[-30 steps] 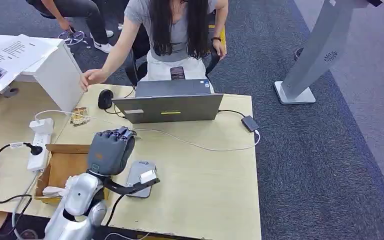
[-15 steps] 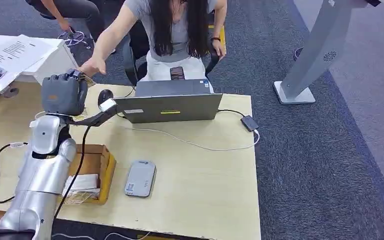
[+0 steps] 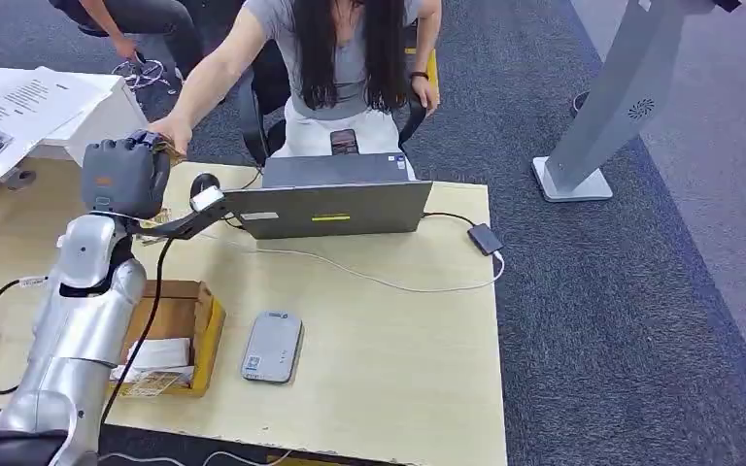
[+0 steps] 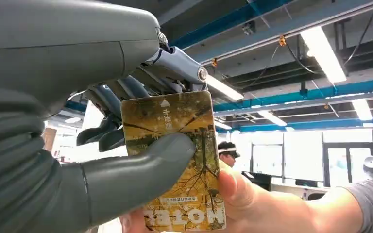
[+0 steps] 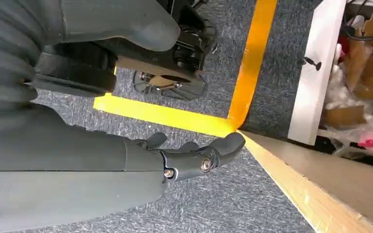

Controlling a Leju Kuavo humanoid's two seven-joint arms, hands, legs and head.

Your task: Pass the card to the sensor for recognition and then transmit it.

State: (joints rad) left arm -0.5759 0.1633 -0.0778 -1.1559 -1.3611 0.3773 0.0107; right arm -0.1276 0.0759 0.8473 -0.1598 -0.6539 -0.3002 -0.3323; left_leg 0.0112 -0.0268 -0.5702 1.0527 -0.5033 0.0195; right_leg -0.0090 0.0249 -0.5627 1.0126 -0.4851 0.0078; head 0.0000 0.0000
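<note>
Two hands meet on one card: in the left wrist view the robot's left hand (image 4: 102,160) pinches the yellow-brown card (image 4: 175,160) between its thick grey thumb and the darker fingers (image 4: 126,90) behind it, while a person's hand (image 4: 243,199) grips the card's other end, thumb pressed on its face. In the head view, nearest the robot, a grey sensor (image 3: 272,347) lies flat on the wooden table (image 3: 398,369), with an open cardboard box (image 3: 170,340) just beside it at the table's near edge. Further out, the silver left arm reaches up and away to the far left corner of the table, where the left hand (image 3: 126,177) meets the person's outstretched hand (image 3: 170,134). An open grey laptop (image 3: 328,207) stands at the table's far edge with a black mouse (image 3: 204,184) beside it, and the seated person (image 3: 340,58) is behind it. The right hand (image 5: 194,158), in the right wrist view, hangs above grey carpet and yellow floor tape, holding nothing, its fingers loosely extended.
</note>
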